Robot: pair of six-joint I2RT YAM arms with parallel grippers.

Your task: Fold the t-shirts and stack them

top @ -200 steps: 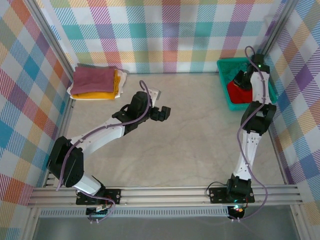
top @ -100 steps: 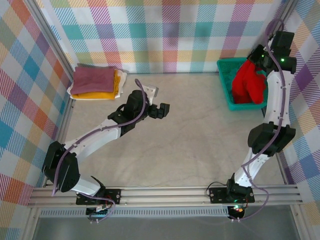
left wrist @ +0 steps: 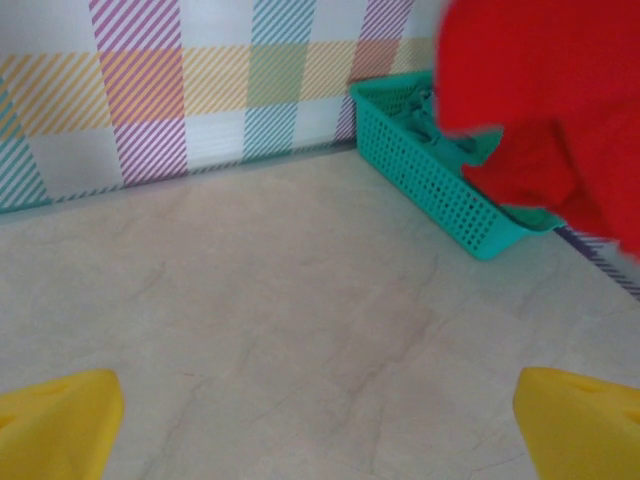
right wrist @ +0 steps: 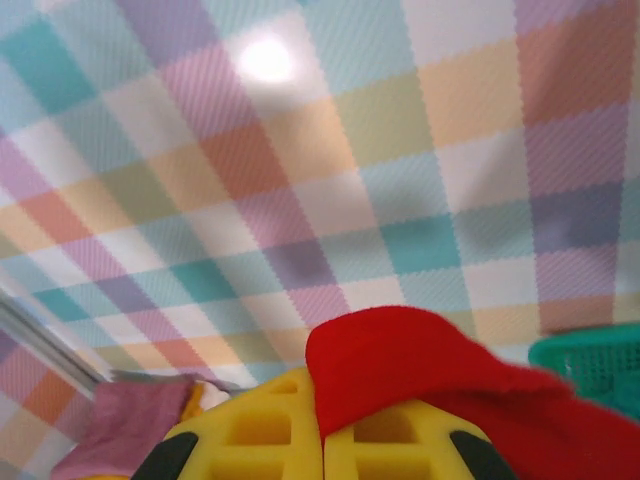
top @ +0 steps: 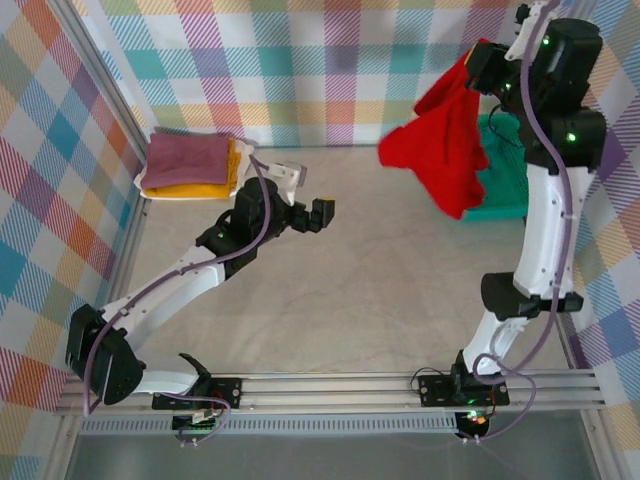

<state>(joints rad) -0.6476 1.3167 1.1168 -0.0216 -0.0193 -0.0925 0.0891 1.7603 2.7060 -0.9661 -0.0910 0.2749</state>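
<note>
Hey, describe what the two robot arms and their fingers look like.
The left arm and right arm have white links, black joints and a lilac cable running along each. The right arm shows small green lights. The fingers are bright yellow.

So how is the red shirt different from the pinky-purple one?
The red shirt hangs loose in the air from the right gripper; the mauve shirt lies folded flat. The red shirt is bright; the mauve shirt is dull and sits on a yellow shirt. Both are soft cloth.
</note>
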